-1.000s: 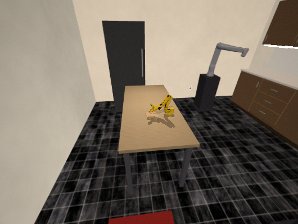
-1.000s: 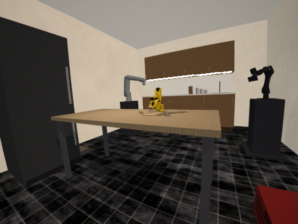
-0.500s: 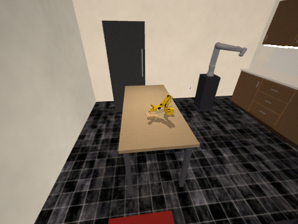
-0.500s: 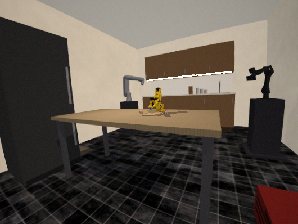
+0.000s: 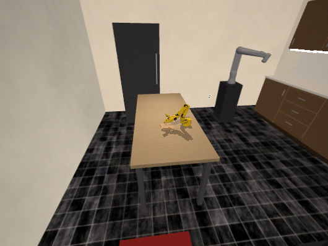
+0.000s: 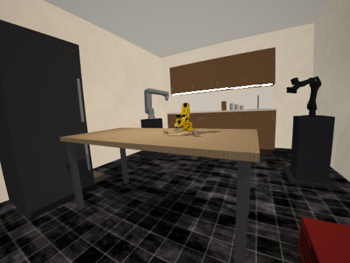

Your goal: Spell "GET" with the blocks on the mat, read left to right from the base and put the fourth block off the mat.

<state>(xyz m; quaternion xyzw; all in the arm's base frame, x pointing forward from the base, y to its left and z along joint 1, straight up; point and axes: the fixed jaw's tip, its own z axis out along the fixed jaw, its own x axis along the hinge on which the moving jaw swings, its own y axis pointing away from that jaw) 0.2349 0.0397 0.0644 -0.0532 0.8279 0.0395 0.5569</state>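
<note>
- The tool [image 5: 167,118] was clamped on a block too small to read, held just above the mat [image 5: 167,126].
- The yellow arm [image 5: 180,113] reached from its base at 3 o'clock of the mat toward 9 o'clock.
- The mat lay flat near the middle of the counter [image 5: 161,154].
- A block [image 6: 195,132] sat on the counter beside the arm's base.
</note>
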